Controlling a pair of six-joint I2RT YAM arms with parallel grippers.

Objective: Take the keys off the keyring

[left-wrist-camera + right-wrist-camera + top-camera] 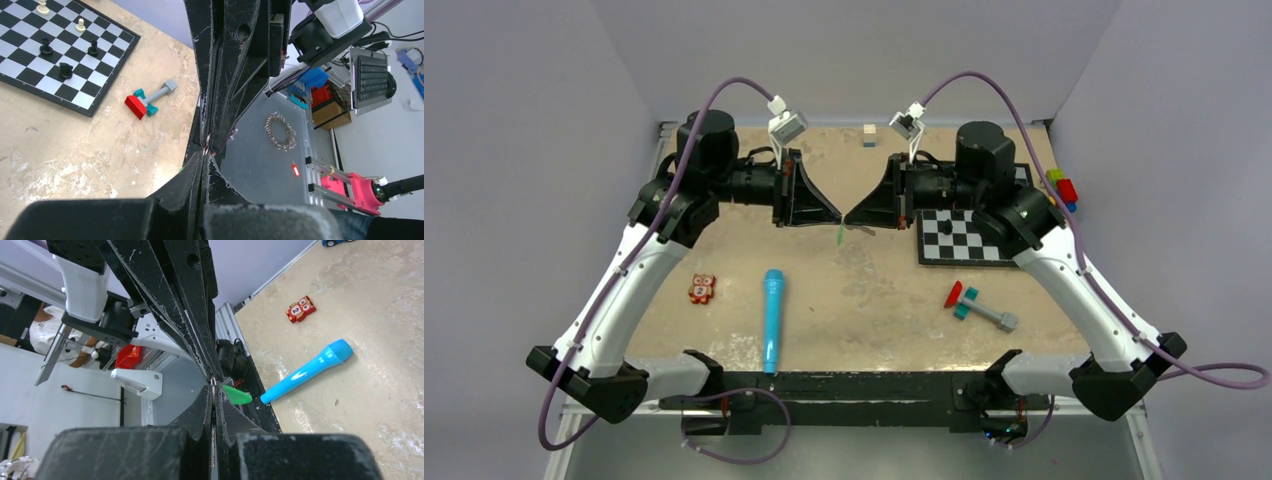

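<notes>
My two grippers meet tip to tip above the middle of the table. The left gripper (pixel 836 214) is shut, and its tips pinch the thin metal keyring (pixel 207 143). The right gripper (pixel 850 217) is shut on a flat metal key seen edge-on between its fingers (pixel 214 405). A green key head (pixel 237 395) hangs just beside the right fingertips, and it shows as a small green sliver under the meeting point in the top view (pixel 839 236). The rest of the keyring is hidden by the fingers.
On the tan table lie a blue microphone (pixel 772 317), a small red owl toy (pixel 702 289), a red, teal and grey toy (pixel 975 305) and a chessboard (pixel 969 237) with a few pieces at the right. Coloured blocks (pixel 1061 188) sit at the far right edge.
</notes>
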